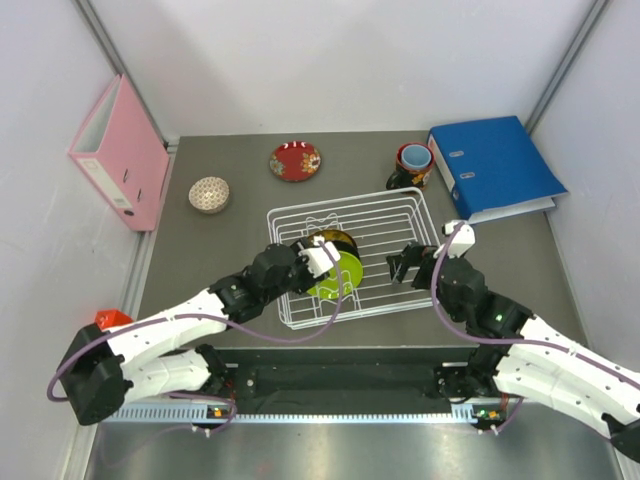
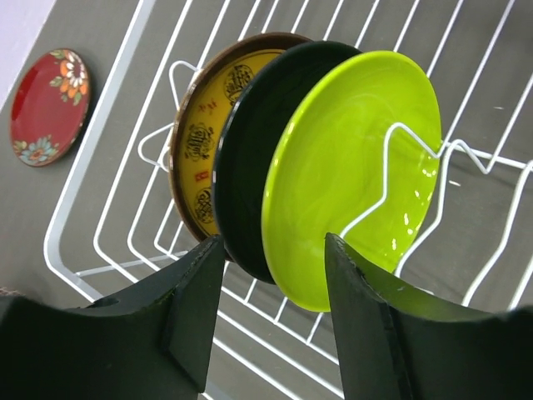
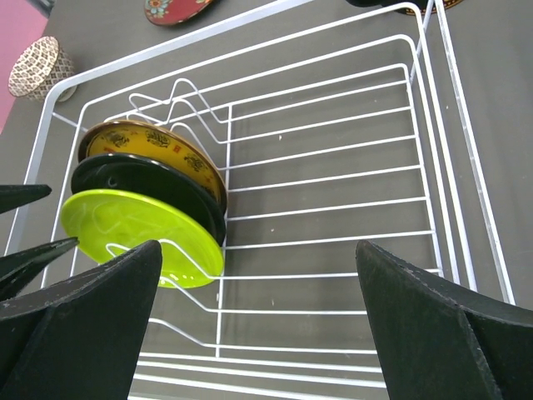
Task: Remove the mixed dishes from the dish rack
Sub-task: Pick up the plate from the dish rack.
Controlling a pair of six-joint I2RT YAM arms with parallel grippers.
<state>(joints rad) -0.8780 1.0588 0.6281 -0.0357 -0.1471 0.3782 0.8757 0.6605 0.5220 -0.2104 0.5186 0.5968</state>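
The white wire dish rack (image 1: 345, 203) sits mid-table. Three dishes stand on edge in its left dividers: a yellow-and-black ornate plate (image 2: 204, 142), a black dish (image 2: 250, 150) and a lime-green bowl (image 2: 350, 167). My left gripper (image 2: 273, 250) is open, and the lower rims of the black dish and the green bowl lie between its fingers. My right gripper (image 3: 256, 258) is open and empty over the rack's right part (image 3: 476, 167). The red flower-patterned plate (image 1: 295, 160), the beige net-patterned bowl (image 1: 209, 194) and the dark mug (image 1: 412, 165) stand on the table beyond the rack.
A pink binder (image 1: 120, 150) leans at the far left and a blue binder (image 1: 495, 165) lies at the far right, next to the mug. White walls close in the table on three sides. A small red object (image 1: 112, 319) sits at the left edge.
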